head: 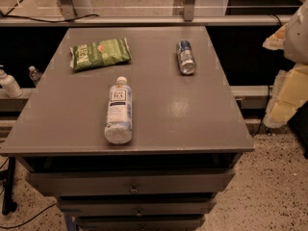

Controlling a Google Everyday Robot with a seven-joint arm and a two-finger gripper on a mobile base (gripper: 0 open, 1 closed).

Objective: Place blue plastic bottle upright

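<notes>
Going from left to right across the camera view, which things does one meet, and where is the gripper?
From the left: white pump bottle → blue plastic bottle, lying on the table → silver-and-blue can → gripper, at the right edge beside the table.

blue plastic bottle (118,110) label print illegible, pincer (288,88) at right edge

Right edge: pale cream gripper (288,93), blurred and cut off | left edge: white plastic pump bottle (8,83), cropped | beside it: small clear bottle (33,74), too small to identify | bottom: grey drawers (96,183), truncated
</notes>
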